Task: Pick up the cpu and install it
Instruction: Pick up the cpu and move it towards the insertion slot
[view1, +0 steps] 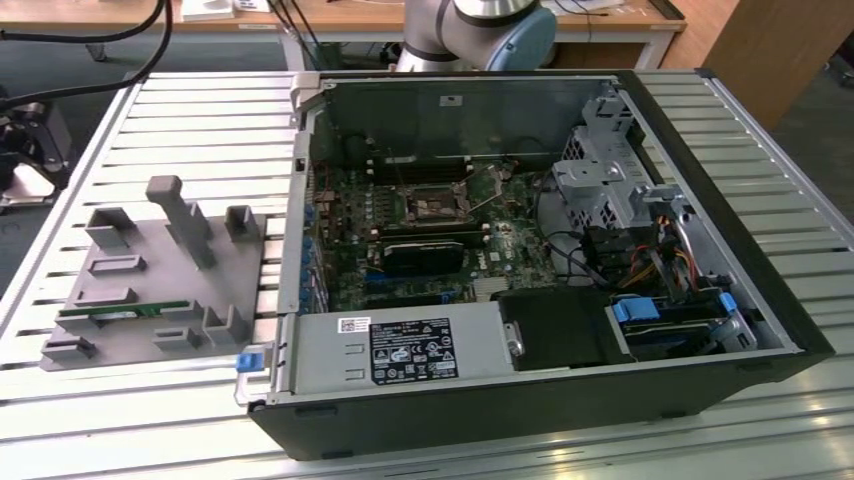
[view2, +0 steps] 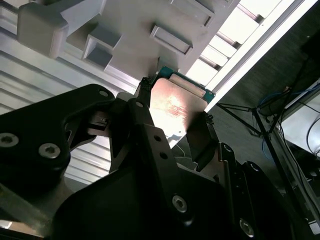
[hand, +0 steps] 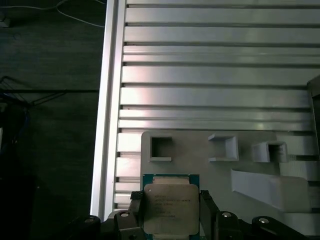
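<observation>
— What is the state of the tool?
— We find the gripper (hand: 171, 198) pinching the cpu (hand: 171, 207). In both wrist views its two black fingers (view2: 145, 120) bear on opposite edges of the cpu, one on either side. The shiny metal lid faces the cameras, and the green rim shows along the far edge.
— Where does the cpu lie from the tool?
— Squarely between the jaws, in the tool's own grasp. Being square, it offers no long axis. We note only that its gripped edges run parallel with the fingers, with no tilt that we can make out.
— Is it clear of its holder?
— We judge it raised off the grey fixture tray (hand: 195, 157), whose open pockets lie just beyond the cpu in the first wrist view. Whether any corner touches the tray we cannot tell. Past the tray runs the slatted table (hand: 215, 75).
— And the destination?
— In the exterior view the fixture tray (view1: 147, 282) sits on the exterior view's left and carries a green memory stick (view1: 127, 312). The open computer case (view1: 534, 420) lies just beside it on the exterior view's right. The socket (view1: 434, 208) sits on the board inside the case, well apart from the tray pockets.
— Your finding?
— We judge the pick done and the install not yet made. The socket lies toward the exterior view's right of the tray beside which the cpu is held. The one arm (view1: 481, 30) stands beyond the case's far wall
</observation>
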